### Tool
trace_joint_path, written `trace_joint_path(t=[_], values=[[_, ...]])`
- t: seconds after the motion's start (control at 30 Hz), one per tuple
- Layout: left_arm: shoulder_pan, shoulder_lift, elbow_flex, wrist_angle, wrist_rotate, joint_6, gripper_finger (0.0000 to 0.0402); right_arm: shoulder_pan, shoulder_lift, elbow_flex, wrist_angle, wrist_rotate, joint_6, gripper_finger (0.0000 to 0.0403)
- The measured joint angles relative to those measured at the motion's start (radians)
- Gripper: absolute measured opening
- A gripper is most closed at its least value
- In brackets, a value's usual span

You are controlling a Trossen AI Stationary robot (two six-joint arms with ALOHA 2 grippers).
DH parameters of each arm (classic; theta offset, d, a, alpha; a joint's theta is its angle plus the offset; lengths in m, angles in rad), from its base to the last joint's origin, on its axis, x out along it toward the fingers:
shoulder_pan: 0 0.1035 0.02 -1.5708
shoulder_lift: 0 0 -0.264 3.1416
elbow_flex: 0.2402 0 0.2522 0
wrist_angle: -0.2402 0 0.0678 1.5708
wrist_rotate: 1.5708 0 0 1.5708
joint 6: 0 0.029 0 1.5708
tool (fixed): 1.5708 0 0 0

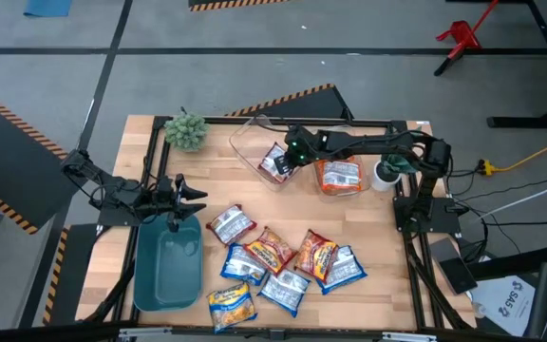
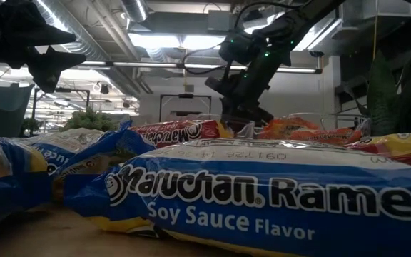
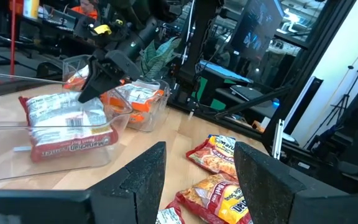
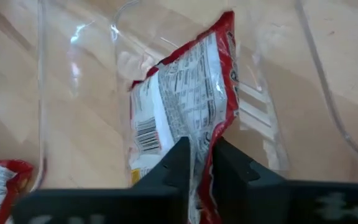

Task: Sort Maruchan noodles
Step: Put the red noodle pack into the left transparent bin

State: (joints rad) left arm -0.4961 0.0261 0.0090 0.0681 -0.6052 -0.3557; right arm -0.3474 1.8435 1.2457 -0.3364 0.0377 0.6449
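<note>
Right gripper (image 4: pixel 195 163) pinching a red ramen packet (image 4: pixel 179 106) over the clear plastic bin (image 1: pixel 247 142).

The glossy, crinkled packet hangs label-side out, barcode and white nutrition panel showing, its edge clamped between narrow dark fingers at the table's far middle. A second clear bin (image 1: pixel 342 195) to its right holds orange packets (image 1: pixel 339 176). Loose Maruchan noodles (image 1: pixel 275 261), flat rectangles in blue, red-brown and yellow, lie scattered on the near wooden tabletop (image 1: pixel 387 247). The left gripper (image 1: pixel 186 199) hovers with fingers spread above the teal tray (image 1: pixel 169 271).
</note>
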Motion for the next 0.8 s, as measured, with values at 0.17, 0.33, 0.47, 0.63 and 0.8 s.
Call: trace_joint_path(t=[0.17, 0.33, 0.47, 0.63, 0.8], values=[[0.000, 0.000, 0.000, 0.000, -0.001, 0.000, 0.0185, 0.000, -0.001, 0.001, -0.001, 0.004, -0.004, 0.0094], [0.000, 0.000, 0.000, 0.000, -0.001, 0.000, 0.0185, 0.000, -0.006, 0.033, -0.055, -0.004, -0.013, 0.0120], [0.000, 0.000, 0.000, 0.000, -0.001, 0.000, 0.0185, 0.000, -0.016, 0.143, -0.171, -0.015, -0.051, 0.0126], [0.000, 0.000, 0.000, 0.000, 0.005, -0.014, 0.0185, 0.020, -0.021, 0.364, -0.466, -0.131, -0.085, 0.0126], [0.000, 0.000, 0.000, 0.000, 0.013, -0.027, 0.0185, 0.164, -0.022, 0.525, -0.820, -0.088, -0.138, 0.0127]])
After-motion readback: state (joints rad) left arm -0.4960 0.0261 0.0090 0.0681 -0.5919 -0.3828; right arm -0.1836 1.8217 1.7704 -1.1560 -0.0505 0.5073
